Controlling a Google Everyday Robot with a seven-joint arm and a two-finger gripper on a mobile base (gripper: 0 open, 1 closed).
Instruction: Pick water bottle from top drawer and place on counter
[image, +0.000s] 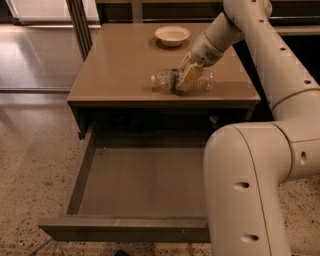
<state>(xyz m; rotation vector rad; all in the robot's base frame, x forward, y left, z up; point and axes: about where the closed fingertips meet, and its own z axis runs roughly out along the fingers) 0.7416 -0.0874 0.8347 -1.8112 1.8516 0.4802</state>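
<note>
The water bottle (164, 81) lies on its side on the counter (120, 65), near the front edge, with its white cap pointing left. The job now seems to be a clean release. The pincer (186, 77) sits over the bottle's middle, and I cannot tell whether it grips the bottle or has let go. It should part fully and then rise straight up, since a sideways drag could roll the bottle toward the edge and into the open, bare top drawer (140, 185) below. The bottle is small, clear and crinkled, with a dark label mostly hidden behind the pincer. It lies well apart from the pale bowl (172, 35) at the back.
</note>
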